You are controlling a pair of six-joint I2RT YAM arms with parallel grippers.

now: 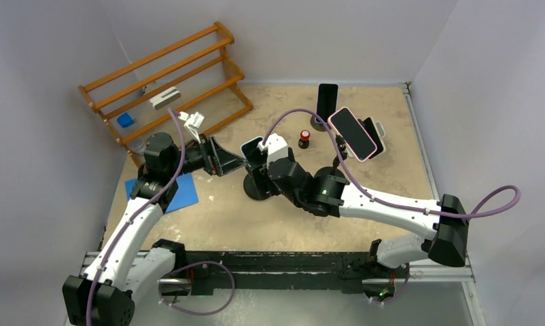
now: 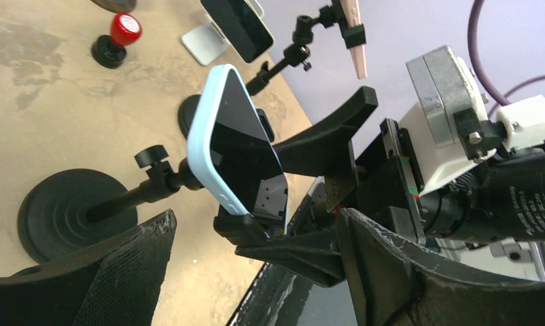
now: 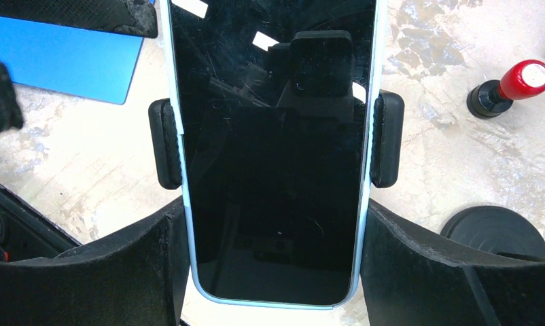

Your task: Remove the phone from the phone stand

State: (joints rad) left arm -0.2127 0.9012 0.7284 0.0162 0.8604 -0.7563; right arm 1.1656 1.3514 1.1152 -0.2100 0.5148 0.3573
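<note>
The phone [image 3: 276,170], dark-screened in a light-blue case, sits in the side clamps [image 3: 164,142] of a black phone stand [image 2: 130,197] with a round base [image 2: 59,210]. My right gripper [image 3: 273,227] is shut on the phone's near end, one finger pressed against each long edge. In the top view the right gripper [image 1: 256,155] covers most of the phone [image 1: 251,144]. My left gripper [image 2: 256,217] stands open just left of the stand, its fingers wide apart and holding nothing. From above, the left gripper [image 1: 223,160] is close beside the right one.
A pink-cased phone [image 1: 353,133] on its own stand, a black phone [image 1: 327,99] and a red-capped stamp [image 1: 304,138] stand behind right. A blue mat [image 1: 178,193] lies at the left. A wooden rack [image 1: 164,78] fills the back left corner.
</note>
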